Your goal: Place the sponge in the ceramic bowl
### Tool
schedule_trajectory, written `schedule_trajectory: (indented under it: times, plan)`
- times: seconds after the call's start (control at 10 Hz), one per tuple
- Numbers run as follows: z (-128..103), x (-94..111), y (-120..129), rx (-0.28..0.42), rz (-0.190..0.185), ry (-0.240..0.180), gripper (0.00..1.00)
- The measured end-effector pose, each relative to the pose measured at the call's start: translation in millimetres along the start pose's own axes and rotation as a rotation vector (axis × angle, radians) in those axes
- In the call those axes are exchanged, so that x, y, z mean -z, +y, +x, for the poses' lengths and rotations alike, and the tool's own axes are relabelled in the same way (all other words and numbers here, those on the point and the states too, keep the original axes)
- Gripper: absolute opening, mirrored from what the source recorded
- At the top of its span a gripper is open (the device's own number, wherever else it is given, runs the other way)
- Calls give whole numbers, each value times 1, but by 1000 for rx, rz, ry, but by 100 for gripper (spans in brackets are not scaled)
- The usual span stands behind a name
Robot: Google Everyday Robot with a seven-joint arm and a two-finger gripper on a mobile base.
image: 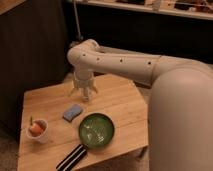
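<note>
White pincer point(84, 95) near blue-grey sponge point(72, 112), bowl point(96, 131) seemingly dark-green.

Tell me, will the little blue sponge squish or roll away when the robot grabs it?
It probably squishes a bit: the sponge looks like a soft, round-cornered pad. It lies flat on the table, so it likely won't roll. It's small and thin, so probably light. The gripper hovers just behind it.

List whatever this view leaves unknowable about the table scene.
Camera view only:
- Claw, over the table's far side behind the sponge: its height above the wood cannot be judged from this one angle.
- White cup: its orange contents are too small to identify.
- Striped item: near end cut off by the bottom edge.
- Table: right edge partly hidden by the arm.
</note>
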Motion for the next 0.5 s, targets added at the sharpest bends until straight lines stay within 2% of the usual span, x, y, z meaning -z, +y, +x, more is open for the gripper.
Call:
schedule_trajectory:
  times: [0.3, 0.5]
  plan:
    - [-4, -32, 18, 15, 5, 49, 80]
    - [-8, -58, 23, 24, -31, 65, 80]
